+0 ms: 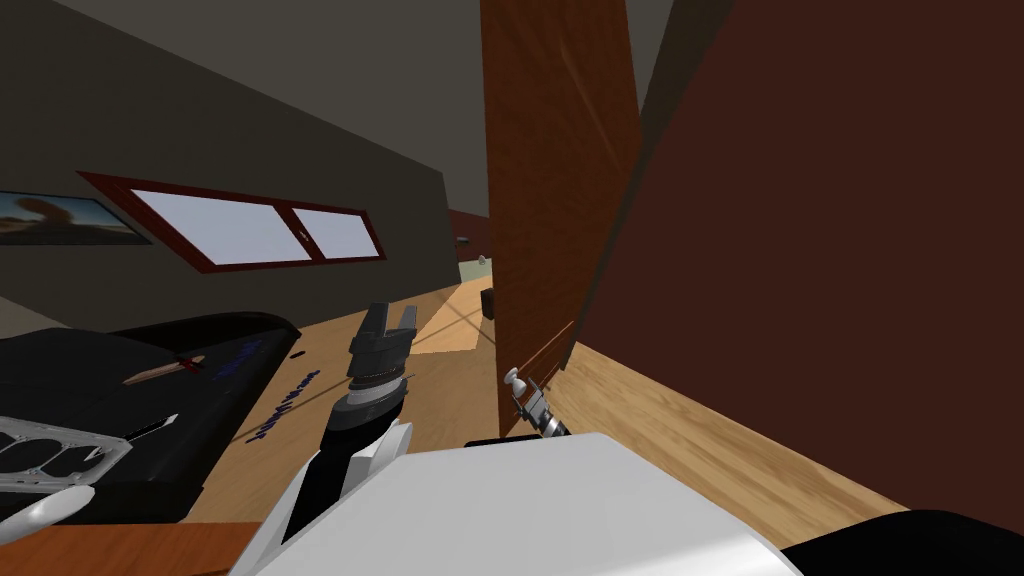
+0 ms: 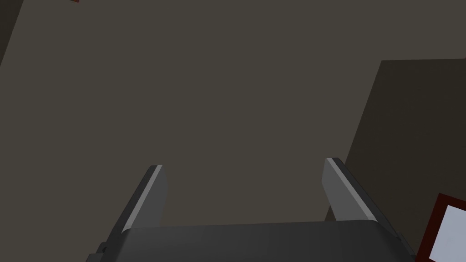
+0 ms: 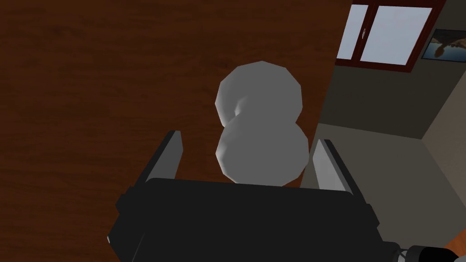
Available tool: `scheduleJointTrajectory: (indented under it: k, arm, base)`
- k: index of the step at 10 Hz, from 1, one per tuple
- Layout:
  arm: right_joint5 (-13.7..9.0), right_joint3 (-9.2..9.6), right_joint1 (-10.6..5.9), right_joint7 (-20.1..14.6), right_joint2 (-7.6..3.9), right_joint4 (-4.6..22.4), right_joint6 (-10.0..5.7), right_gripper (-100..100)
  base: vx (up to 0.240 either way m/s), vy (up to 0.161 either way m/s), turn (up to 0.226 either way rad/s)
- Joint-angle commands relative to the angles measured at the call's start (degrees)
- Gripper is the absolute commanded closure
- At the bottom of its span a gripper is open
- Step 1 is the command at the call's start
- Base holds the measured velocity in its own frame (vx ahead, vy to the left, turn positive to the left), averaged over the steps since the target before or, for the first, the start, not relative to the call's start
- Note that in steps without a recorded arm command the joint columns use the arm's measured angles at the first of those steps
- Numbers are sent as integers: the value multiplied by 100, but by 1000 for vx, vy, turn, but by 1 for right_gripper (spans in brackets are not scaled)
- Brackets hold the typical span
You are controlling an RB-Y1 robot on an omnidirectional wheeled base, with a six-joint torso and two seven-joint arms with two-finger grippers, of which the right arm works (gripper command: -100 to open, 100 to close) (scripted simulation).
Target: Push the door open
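A brown wooden door (image 1: 555,190) stands ajar just ahead of me, its free edge toward the left, with a gap to the room beyond. Its round grey knob (image 1: 514,378) sticks out low on the leaf. My right gripper (image 1: 528,402) is right at that knob. In the right wrist view the knob (image 3: 259,123) sits between the open fingers of the right gripper (image 3: 248,138), against the door face (image 3: 91,91); the fingers do not press it. My left gripper (image 1: 390,318) is raised to the door's left, and in its wrist view the left gripper (image 2: 244,163) is open and holds nothing.
A dark brown wall (image 1: 850,250) runs close along my right, over a strip of wooden floor (image 1: 700,440). A black piano-like piece of furniture (image 1: 150,390) stands at my left under a red-framed window (image 1: 250,230). A small dark box (image 1: 487,302) sits on the floor past the door.
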Motion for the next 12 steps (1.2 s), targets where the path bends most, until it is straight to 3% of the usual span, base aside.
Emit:
scheduleJointTrajectory:
  k: [1, 2, 7, 12]
  arm:
    - [0, 0, 0, 0, 0, 0, 0, -100]
    - [0, 0, 0, 0, 0, 0, 0, 100]
    - [0, 0, 0, 0, 0, 0, 0, 100]
    - [-124, 31, -1, -737, -76, 54, 30, 100]
  base:
    - [48, 46, 1]
    - [-7, 2, 17]
    - [-12, -7, 1]
    - [14, 22, 3]
